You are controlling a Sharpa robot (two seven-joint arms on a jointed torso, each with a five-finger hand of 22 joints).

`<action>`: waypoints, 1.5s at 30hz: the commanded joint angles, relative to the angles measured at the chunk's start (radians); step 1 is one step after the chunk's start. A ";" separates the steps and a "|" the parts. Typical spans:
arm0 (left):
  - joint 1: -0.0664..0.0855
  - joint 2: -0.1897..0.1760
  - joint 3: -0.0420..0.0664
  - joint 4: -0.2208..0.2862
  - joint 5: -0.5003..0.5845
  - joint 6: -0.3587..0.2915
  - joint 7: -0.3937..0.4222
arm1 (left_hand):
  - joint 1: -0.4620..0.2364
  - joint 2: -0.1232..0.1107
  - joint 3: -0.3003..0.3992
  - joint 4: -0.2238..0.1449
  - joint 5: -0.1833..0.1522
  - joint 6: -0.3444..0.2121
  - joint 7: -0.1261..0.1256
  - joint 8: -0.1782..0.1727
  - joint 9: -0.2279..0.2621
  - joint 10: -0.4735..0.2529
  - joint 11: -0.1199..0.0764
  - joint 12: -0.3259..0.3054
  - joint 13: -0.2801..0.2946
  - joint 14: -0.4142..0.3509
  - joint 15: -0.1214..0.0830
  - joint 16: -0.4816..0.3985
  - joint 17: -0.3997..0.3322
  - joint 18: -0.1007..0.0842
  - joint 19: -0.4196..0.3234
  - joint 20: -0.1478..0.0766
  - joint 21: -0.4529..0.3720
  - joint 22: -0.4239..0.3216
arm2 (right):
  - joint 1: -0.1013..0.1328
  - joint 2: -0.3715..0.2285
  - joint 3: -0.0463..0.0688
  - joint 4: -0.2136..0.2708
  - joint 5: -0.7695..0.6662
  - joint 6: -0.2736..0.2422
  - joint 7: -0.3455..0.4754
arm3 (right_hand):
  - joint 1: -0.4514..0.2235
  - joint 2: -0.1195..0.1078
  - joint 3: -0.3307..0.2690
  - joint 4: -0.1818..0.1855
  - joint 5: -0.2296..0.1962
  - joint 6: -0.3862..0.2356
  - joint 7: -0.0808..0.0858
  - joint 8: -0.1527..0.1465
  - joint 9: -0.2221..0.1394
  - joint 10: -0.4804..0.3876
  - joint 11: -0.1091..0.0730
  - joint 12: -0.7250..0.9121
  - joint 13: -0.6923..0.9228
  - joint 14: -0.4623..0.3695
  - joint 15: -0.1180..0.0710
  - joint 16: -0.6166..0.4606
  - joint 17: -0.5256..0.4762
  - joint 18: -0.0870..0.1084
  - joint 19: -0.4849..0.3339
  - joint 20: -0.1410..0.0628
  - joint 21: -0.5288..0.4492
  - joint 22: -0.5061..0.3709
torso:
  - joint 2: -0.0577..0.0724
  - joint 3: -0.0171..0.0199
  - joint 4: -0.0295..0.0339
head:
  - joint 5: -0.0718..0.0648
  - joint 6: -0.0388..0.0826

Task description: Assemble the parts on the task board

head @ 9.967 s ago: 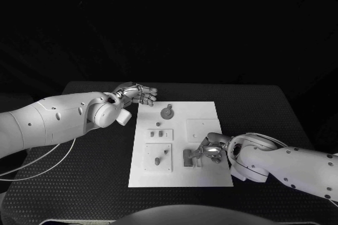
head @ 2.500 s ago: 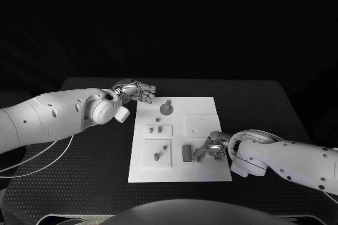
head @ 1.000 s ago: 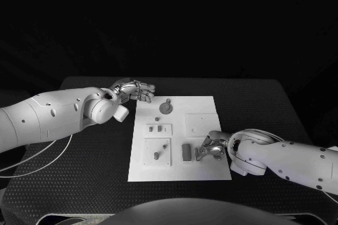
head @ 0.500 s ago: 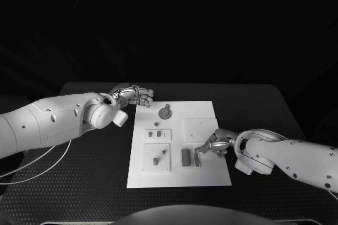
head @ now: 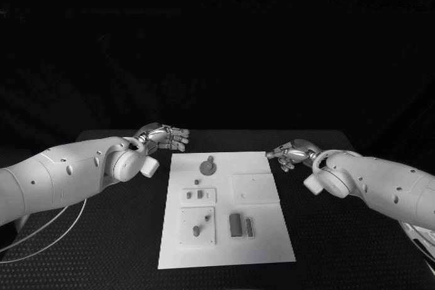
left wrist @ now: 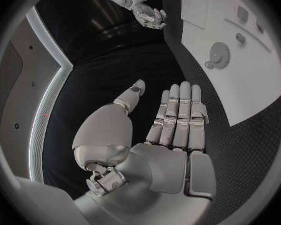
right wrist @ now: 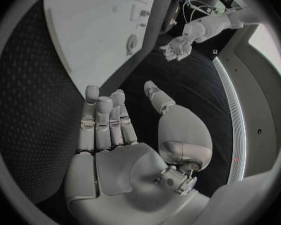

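— Since a moment ago the silver many-fingered right hand [head: 288,155] has left the near right part of the flat white rectangular task board [head: 263,239]. It now hangs over the black textured table [head: 344,239], just off the board's far right corner.

— Was it holding anything before?

— Earlier its fingers were down at the two small dark upright bar-shaped parts [head: 240,225]. Those two now stand side by side on the board's near half, with no hand touching them.

— And the state of that hand now?

— Empty. In the right wrist view its fingers [right wrist: 97,122] are partly curled and close side by side, the thumb stands off to one side, and nothing lies in the palm.

— What about the other one?

— The silver many-fingered left hand [head: 164,137] has stayed near the board's far left corner, over the table. The left wrist view shows its fingers [left wrist: 181,112] stretched out side by side, thumb apart, holding nothing.

— Where are the rest of the pieces?

— A grey round disc-shaped part [head: 209,167] lies at the board's far end, between the two hands. Nearer, on the left half, a small raised square plate [head: 198,195] carries two little dark pegs, and a larger raised square plate [head: 199,226] beyond it towards the robot carries two dark studs. A bare raised square plate [head: 253,187] sits on the right half, further out than the two bar-shaped parts.
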 commanded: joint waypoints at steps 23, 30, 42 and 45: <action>-0.008 0.097 0.012 -0.151 0.044 -0.019 0.050 | -0.936 0.057 -0.454 0.246 -0.053 -0.838 -0.162 -0.276 -0.511 -1.089 -0.128 -0.068 -0.299 -0.906 -0.104 -0.455 -0.689 -0.015 -0.868 -0.001 -0.066 -1.035 | -0.028 0.120 0.100 -0.191 0.237 0.027 0.227 | -0.784 0.142 -0.559 0.242 -0.042 -0.971 -0.119 -0.067 -0.844 -1.042 -0.011 -0.941 -1.061 -1.094 0.090 -1.319 -0.753 -0.233 -0.956 -0.011 -0.730 -1.268 | -0.048 0.0101 0.0007 | 0.013 0.136; -0.046 0.071 0.050 -0.047 0.059 -0.129 0.094 | -0.936 0.057 -0.454 0.246 -0.053 -0.838 -0.162 -0.276 -0.511 -1.089 -0.128 -0.068 -0.299 -0.906 -0.104 -0.455 -0.689 -0.015 -0.868 -0.001 -0.066 -1.035 | -0.040 0.085 0.105 -0.081 0.289 -0.071 0.257 | -0.784 0.142 -0.559 0.242 -0.042 -0.971 -0.119 -0.067 -0.844 -1.042 -0.011 -0.941 -1.061 -1.094 0.090 -1.319 -0.753 -0.233 -0.956 -0.011 -0.730 -1.268 | -0.095 0.0228 0.0317 | -0.022 0.130; -0.172 -0.015 0.177 0.299 0.109 -0.498 0.244 | -0.936 0.057 -0.454 0.246 -0.053 -0.838 -0.162 -0.276 -0.511 -1.089 -0.128 -0.068 -0.299 -0.906 -0.104 -0.455 -0.689 -0.015 -0.868 -0.001 -0.066 -1.035 | -0.080 -0.035 0.123 0.296 0.470 -0.407 0.362 | -0.784 0.142 -0.559 0.242 -0.042 -0.971 -0.119 -0.067 -0.844 -1.042 -0.011 -0.941 -1.061 -1.094 0.090 -1.319 -0.753 -0.233 -0.956 -0.011 -0.730 -1.268 | -0.112 0.0272 0.0425 | -0.034 0.128; -0.196 -0.032 0.201 0.364 0.119 -0.567 0.272 | -0.936 0.057 -0.454 0.246 -0.053 -0.838 -0.162 -0.276 -0.511 -1.089 -0.128 -0.068 -0.299 -0.906 -0.104 -0.455 -0.689 -0.015 -0.868 -0.001 -0.066 -1.035 | -0.089 -0.062 0.127 0.379 0.510 -0.481 0.386 | -0.784 0.142 -0.559 0.242 -0.042 -0.971 -0.119 -0.067 -0.844 -1.042 -0.011 -0.941 -1.061 -1.094 0.090 -1.319 -0.753 -0.233 -0.956 -0.011 -0.730 -1.268 | -0.112 0.0272 0.0425 | -0.034 0.128</action>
